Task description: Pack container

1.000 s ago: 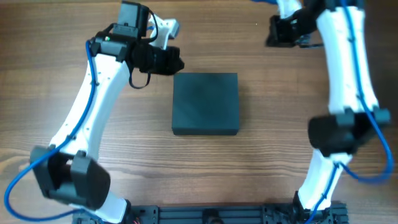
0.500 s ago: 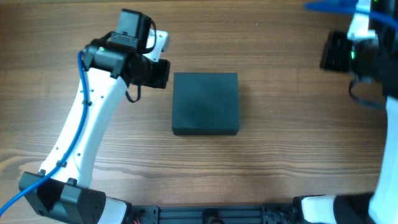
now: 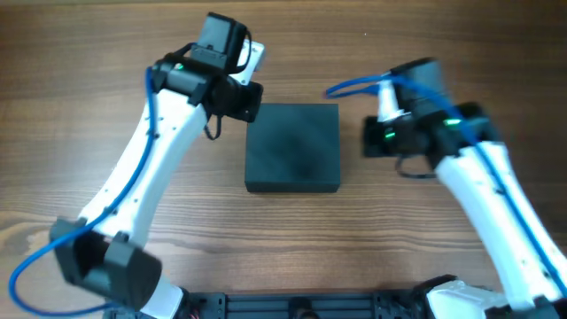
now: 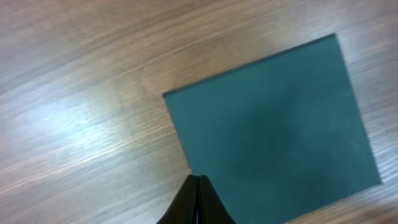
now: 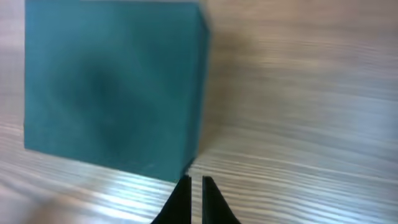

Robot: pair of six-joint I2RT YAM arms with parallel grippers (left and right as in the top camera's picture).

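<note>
From overhead, the container (image 3: 292, 146) lies flat and closed at the middle of the wooden bench (image 3: 89, 80). The left gripper (image 3: 251, 99) hangs by its top-left corner as seen here, and the right gripper (image 3: 367, 140) is just beside its right edge, apart from it

In the left wrist view, the fingers are pressed together over the container's near edge, holding nothing

In the right wrist view, the tips are all but together with a thin slit between them, empty, just off the container's corner

container (image 3: 292, 147): dark teal-grey matte box, squarish, lid closed flat. Lies flat, centre of overhead frame, slightly above middle, edges square to the frame.
</note>
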